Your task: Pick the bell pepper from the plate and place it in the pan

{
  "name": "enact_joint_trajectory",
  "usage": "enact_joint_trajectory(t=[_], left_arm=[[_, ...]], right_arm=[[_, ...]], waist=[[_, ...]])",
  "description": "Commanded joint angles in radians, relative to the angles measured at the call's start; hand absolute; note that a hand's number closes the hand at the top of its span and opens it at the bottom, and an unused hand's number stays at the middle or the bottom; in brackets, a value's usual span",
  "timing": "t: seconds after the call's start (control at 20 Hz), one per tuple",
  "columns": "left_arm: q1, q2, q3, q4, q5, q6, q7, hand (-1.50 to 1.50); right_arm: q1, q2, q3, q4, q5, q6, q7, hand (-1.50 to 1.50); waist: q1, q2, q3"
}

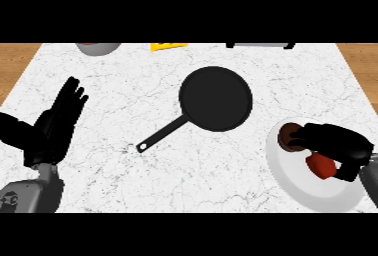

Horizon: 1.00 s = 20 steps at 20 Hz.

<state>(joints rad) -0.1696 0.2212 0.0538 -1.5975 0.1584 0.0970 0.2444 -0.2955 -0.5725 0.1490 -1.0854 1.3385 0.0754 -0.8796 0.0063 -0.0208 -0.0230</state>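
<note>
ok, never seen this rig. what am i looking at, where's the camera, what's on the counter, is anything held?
One view, from the robot's head, looking steeply down at a marble counter. Two grey forearms with black hands enter from the bottom. The left hand rests open at the left, fingers up. The right hand is curled over a white plate, around a red bell pepper; something brown also shows on the plate. A black pan sits mid-counter with nothing in it, handle toward the lower left.

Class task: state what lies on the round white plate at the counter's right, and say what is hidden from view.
On the round white plate lies a red bell pepper, partly covered by the black right hand. A brown patch shows near the plate's far rim; what it is cannot be told.
</note>
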Motion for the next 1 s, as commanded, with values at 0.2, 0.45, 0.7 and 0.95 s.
enact_joint_trajectory(t=[0.2, 0.45, 0.7, 0.95], left_arm=[[-0.019, -0.020, 0.007, 0.062, -0.004, -0.012, -0.043, 0.00], [0.000, -0.013, -0.006, 0.011, -0.001, -0.011, -0.012, 0.00], [-0.007, -0.004, -0.004, 0.011, -0.006, -0.011, -0.010, 0.00], [-0.025, -0.010, -0.024, 0.012, -0.008, -0.022, -0.005, 0.00]], right_arm=[[-0.027, 0.040, -0.046, 0.070, -0.064, -0.004, -0.069, 1.50], [-0.094, 0.286, -0.226, 0.057, -0.099, 0.142, 0.524, 1.50], [-0.177, 0.369, -0.330, 0.014, -0.078, 0.073, 0.826, 1.50], [-0.319, 0.424, -0.355, -0.037, 0.043, -0.008, 1.151, 1.50]], waist=[[-0.004, 0.024, 0.023], [0.017, 0.030, 0.016], [0.033, 0.018, 0.009], [0.076, 0.016, 0.002]])
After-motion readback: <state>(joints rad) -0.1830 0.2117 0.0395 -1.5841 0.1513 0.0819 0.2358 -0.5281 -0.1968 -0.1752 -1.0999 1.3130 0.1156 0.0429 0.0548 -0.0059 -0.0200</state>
